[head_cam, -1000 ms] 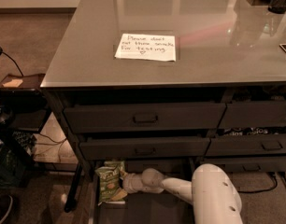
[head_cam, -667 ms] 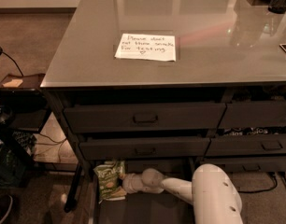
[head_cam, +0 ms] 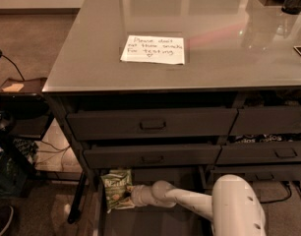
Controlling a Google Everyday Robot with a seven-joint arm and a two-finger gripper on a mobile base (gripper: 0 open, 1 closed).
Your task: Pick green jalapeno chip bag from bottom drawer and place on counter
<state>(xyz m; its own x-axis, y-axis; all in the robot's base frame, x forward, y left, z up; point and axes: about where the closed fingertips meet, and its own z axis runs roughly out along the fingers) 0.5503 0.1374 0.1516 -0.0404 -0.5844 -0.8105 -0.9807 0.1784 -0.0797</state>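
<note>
- One green jalapeno chip bag [head_cam: 116, 190] sits in the open bottom drawer [head_cam: 155, 222], at its left end.
- One tool [head_cam: 135, 194], on a white arm [head_cam: 190, 200], is low in that drawer and touches the bag's right edge; I cannot tell whether it is clamped on the bag.
- One counter [head_cam: 229, 58] bears one handwritten note [head_cam: 153, 49].

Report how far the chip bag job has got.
Done: the drawer is open. In hand: the gripper is against the bag at the drawer's left side; grip unconfirmed. Left: lift the bag out and set it on the counter.
</note>
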